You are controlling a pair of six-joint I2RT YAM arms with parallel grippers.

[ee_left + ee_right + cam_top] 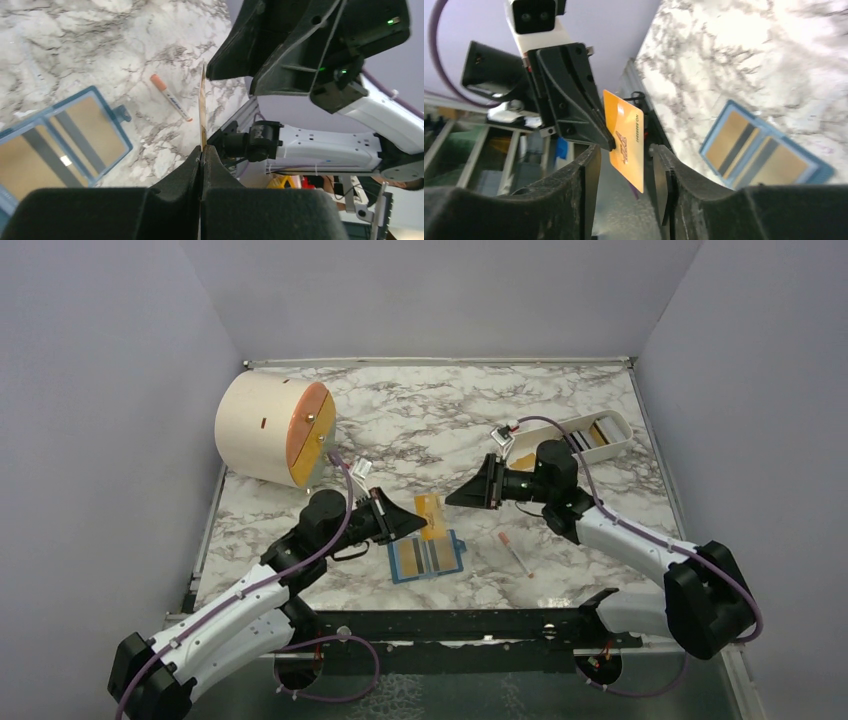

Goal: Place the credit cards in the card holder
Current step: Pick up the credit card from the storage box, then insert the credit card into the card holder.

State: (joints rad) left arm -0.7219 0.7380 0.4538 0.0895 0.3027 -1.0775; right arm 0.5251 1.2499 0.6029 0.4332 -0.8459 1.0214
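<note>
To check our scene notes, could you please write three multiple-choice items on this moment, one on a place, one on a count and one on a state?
1. Where does the white oblong plastic tray stand?
A) at the far right of the marble table
B) at the near left corner
C) in the middle

2. How many gold cards lie in the open teal-blue square card holder?
A) none
B) two
C) four

3. What is the left tool doing?
A) open above the marble
B) shut on nothing
C) shut on a thin gold-yellow plastic card

Answers: 1 A, the tray sits at the far right edge. 2 B, two gold faces with dark stripes show inside. 3 C, its fingers pinch the card's edge, while the right tool stands open just beside it.
</note>
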